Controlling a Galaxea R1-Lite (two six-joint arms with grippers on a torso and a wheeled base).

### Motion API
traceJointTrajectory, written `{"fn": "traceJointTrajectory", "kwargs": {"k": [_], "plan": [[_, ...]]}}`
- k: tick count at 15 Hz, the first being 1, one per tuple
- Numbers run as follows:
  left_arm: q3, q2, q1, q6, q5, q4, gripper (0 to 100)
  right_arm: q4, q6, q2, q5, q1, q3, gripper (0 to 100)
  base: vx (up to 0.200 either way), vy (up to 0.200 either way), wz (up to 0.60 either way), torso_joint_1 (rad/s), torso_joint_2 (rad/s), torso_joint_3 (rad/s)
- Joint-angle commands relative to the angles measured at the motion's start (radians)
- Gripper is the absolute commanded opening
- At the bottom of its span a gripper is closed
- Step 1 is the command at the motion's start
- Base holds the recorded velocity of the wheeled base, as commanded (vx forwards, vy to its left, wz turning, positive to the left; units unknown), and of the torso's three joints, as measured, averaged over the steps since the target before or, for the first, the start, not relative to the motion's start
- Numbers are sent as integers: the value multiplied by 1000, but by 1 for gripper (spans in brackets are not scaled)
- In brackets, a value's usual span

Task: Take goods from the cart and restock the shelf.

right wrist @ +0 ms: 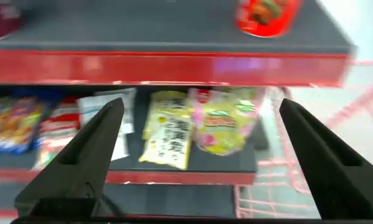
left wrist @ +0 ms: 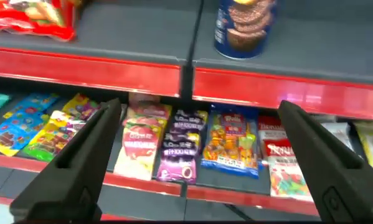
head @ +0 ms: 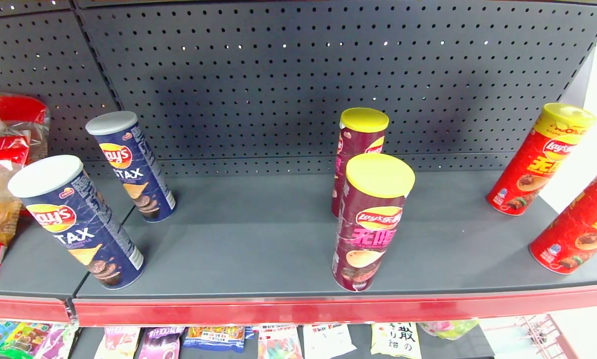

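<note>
Both your hands are released and hold nothing. Your left hand point(left wrist: 200, 107) has its fingers spread wide, facing the shelf's red front edge point(left wrist: 111, 68) close to the front blue can point(left wrist: 243, 28). Your right hand point(right wrist: 202, 104) is spread the same way, facing that edge near the front red can point(right wrist: 267, 15).

Six chip cans stand on their bases on the grey shelf point(head: 258, 234). The front blue can point(head: 76, 219) and back blue can point(head: 131, 167) are at the left. The front maroon can point(head: 371, 224) stands just before the back maroon can point(head: 361, 134) in the middle. The back red can point(head: 540, 159) is at the right.

Red snack bags point(head: 4, 149) lie at the far left. Small packets point(head: 214, 339) fill the lower shelf, with a pink wire frame point(head: 542, 334) beside them.
</note>
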Motion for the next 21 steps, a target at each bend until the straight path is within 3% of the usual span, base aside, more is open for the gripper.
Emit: {"fn": "traceJointTrajectory", "kwargs": {"k": [1, 3, 4, 6, 8, 9, 14, 16, 21], "plan": [[-2, 5, -1, 0, -7, 3, 100, -2, 4, -1, 6, 76, 0, 100, 0, 0, 0, 0, 0, 0], [0, 8, -11, 17, -23, 1, 100, -5, 14, 0, 11, 76, 2, 100, 0, 0, 0, 0, 0, 0], [0, 13, -47, 17, -23, 0, 100, -4, 13, 2, 11, 88, 2, 100, 0, 0, 0, 0, 0, 0], [0, -36, -191, 22, -18, 0, 100, -4, 20, 0, 6, 101, 2, 100, 0, 0, 0, 0, 0, 0], [1, -88, -174, 28, 5, 0, 100, -4, 20, 0, -42, 99, 0, 100, 0, 0, 0, 0, 0, 0], [1, -88, -174, 26, 45, 0, 100, -2, 17, 0, -39, 99, 0, 100, 0, 0, 0, 0, 0, 0], [1, -88, -174, 25, 50, 0, 100, -4, 20, 0, -42, 58, 0, 100, 0, 0, 0, 0, 0, 0], [1, -88, -174, 25, 50, 0, 100, -2, 16, -13, -43, -11, 0, 100, 0, 0, 0, 0, 0, 0], [1, -88, -174, 25, 48, 0, 100, -4, 27, -98, -46, -24, 2, 100, 0, 0, 0, 0, 0, 0]]}}
